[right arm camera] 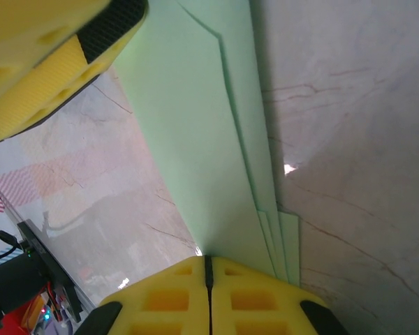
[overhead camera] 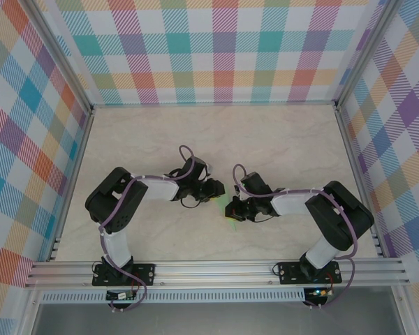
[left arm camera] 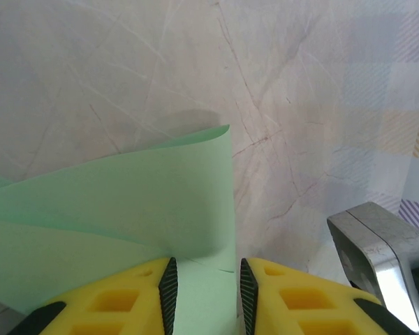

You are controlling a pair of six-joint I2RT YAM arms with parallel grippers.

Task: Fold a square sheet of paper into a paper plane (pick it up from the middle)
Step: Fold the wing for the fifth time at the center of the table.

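- Mint-green paper: in the overhead view I am seeing the sheet of paper (overhead camera: 230, 208) lying near the middle of the marbled table (overhead camera: 286, 139), low between the two gripper tips.
- Left gripper (overhead camera: 214, 190): I am viewing it just beside the sheet, on its left and a little farther from the arm bases.
- Left wrist view: the yellow fingers (left arm camera: 119, 303) are standing apart. The sheet (left arm camera: 126, 202) is showing face-on across the gap and curving up in two layers ahead of them. I am not seeing either pad pressing on it, so I am reading this gripper as released.
- Silvery metal block (left arm camera: 377, 255): it is sitting at the right edge of that view, apart from the sheet.
- Right gripper (overhead camera: 239, 208): overhead, I am seeing it touching the sheet's right side.
- Right wrist view: the right gripper (right arm camera: 208, 283) is clenching, its pads meeting in a thin seam on the near end of the sheet (right arm camera: 195, 139). The paper is rising away from the tips in several stacked layers, their edges stepped on the right.
- One yellow finger (right arm camera: 42, 70) of the left gripper is hanging at the sheet's far end. I cannot tell whether it is touching.
- Checked walls (overhead camera: 223, 49) are enclosing the table on three sides.
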